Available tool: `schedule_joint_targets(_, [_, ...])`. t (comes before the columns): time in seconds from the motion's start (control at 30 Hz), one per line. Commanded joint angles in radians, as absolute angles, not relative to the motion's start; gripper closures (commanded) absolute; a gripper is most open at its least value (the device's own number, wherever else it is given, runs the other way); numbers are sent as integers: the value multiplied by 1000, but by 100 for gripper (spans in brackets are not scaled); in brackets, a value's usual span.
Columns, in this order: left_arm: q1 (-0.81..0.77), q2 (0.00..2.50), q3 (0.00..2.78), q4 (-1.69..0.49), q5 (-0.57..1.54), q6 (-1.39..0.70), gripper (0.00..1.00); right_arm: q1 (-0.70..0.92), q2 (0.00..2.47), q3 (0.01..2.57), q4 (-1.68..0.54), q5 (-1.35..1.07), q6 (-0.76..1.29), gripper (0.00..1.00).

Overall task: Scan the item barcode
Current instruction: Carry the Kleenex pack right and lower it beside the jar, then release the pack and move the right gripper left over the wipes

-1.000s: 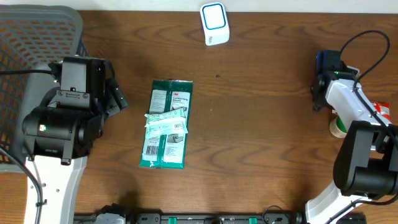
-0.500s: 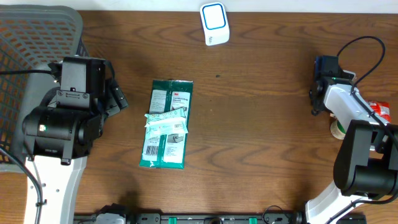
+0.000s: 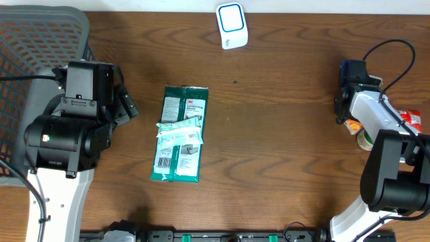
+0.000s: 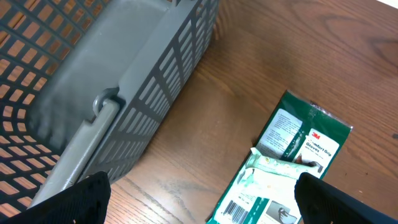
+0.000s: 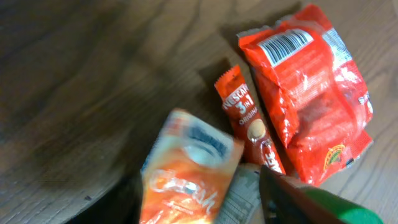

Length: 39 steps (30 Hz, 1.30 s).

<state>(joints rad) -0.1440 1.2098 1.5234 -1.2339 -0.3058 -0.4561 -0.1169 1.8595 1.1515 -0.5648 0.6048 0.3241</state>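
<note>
The white and blue scanner (image 3: 232, 25) stands at the table's far edge. A green 3M package (image 3: 180, 133) lies flat mid-table with white labels up and a barcode (image 4: 239, 208) at its near end. My left gripper (image 4: 202, 208) hangs open above the table, just left of the package, with nothing between its fingers. My right gripper (image 5: 199, 199) is at the right edge over a pile of packets. Its jaws stand apart around a blurred orange packet (image 5: 186, 174), which also shows in the overhead view (image 3: 352, 124). Whether either pad touches the packet is unclear.
A grey mesh basket (image 3: 40, 40) fills the far left corner, close to my left arm. By the right gripper lie a red snack bag (image 5: 311, 99) with its barcode up, a Nescafe stick (image 5: 249, 124), and a pale round thing (image 3: 366, 138).
The right gripper's jaws have spread apart, and an orange packet now shows beside it in the overhead view. The right wrist shifted slightly downward. The left arm and green package stayed put.
</note>
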Motion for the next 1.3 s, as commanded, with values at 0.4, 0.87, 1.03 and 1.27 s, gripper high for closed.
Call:
schedule_joint_targets(0.4, [-139,1208,1529,-1238,-324,-458,5,-124,1849,1395,-846,347,159,31])
schedule_joint_targets(0.87, [-139,1208,1529,-1238,-323,-458,5,-111,1849,1595,-1172,-431,-73,28])
schedule_joint_targets(1.03, [-139,1208,1529,-1238,-324,-458,5,-55,1834,1595,-1222,-461,-74,37])
schedule_joint_targets(1.27, [-139,1208,1529,-1238,-324,-458,5,67,1758,1595,-1239,-461,-58,37])
